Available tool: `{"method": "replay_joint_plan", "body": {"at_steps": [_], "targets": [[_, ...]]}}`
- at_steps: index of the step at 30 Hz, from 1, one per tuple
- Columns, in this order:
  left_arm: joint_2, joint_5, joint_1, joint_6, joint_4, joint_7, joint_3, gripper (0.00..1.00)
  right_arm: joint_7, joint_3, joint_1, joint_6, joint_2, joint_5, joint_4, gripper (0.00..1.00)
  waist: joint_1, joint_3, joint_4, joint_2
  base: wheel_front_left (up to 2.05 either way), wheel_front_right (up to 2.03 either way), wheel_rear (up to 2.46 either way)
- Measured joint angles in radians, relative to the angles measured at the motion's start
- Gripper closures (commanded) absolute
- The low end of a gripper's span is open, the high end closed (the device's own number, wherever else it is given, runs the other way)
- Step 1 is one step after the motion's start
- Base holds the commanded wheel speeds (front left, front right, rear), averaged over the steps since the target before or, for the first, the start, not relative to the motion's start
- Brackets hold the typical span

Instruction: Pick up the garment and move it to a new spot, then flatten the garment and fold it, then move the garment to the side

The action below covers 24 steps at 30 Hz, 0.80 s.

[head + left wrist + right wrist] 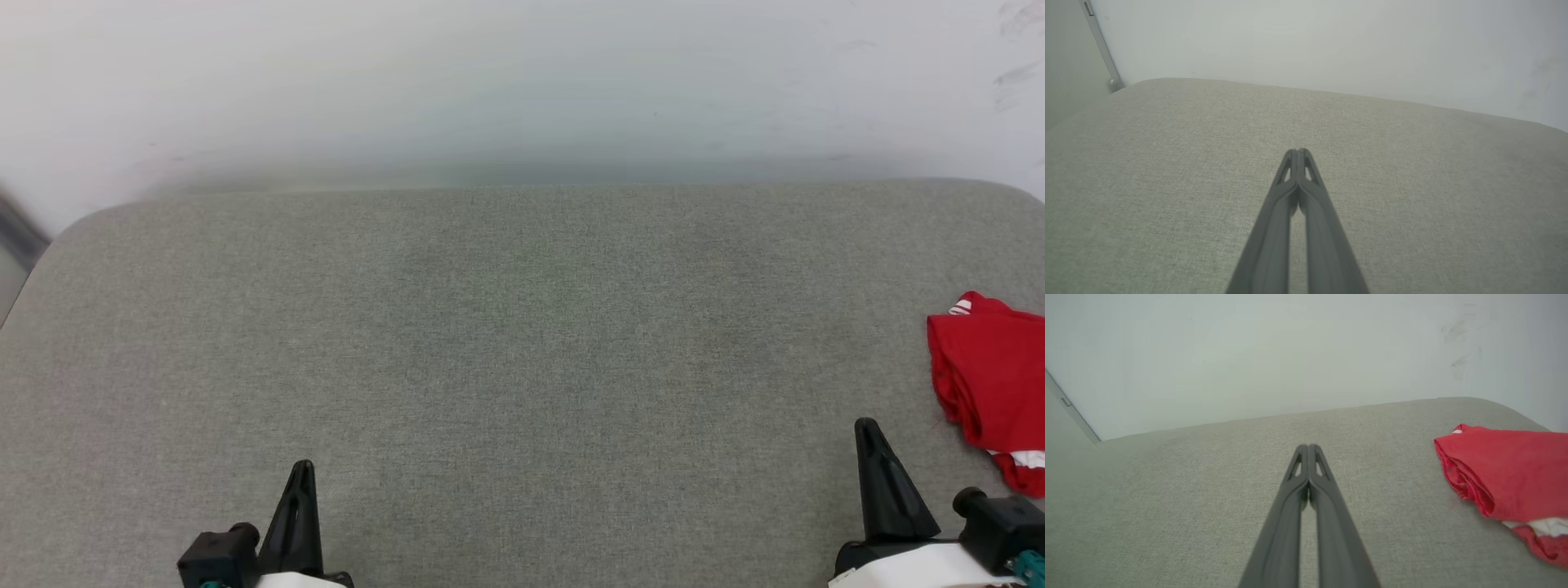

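The garment (pixel 992 384) is a red shirt with bits of white trim, folded into a compact bundle at the right edge of the grey fabric surface (pixel 522 343); part of it runs off the head view. In the right wrist view the garment (pixel 1511 477) lies to the right of my fingers, apart from them. My right gripper (pixel 867 426) is shut and empty, low at the right, just left of the garment. My left gripper (pixel 303 467) is shut and empty at the lower left, far from the garment. The tips of the left gripper (pixel 1298 152) and the right gripper (pixel 1308 447) are pressed together.
A pale wall (pixel 522 82) rises right behind the surface's rounded far edge. A grey vertical strip (pixel 1100 45) stands at the far left corner. The surface's left edge (pixel 24 278) drops off at the left.
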Motion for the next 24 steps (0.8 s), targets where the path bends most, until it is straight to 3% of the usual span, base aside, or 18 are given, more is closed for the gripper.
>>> {"method": "replay_joint_plan", "body": {"at_steps": [24], "targets": [[0.011, -0.448, -0.066, -0.044, 0.051, 0.091, 0.022, 1.00, 0.091, -0.002, -0.047, 0.000, -0.004, 0.441, 0.048, 1.00, 0.0000, -0.007, -0.004, 0.0000, 0.00, 0.00, 0.00]]}}
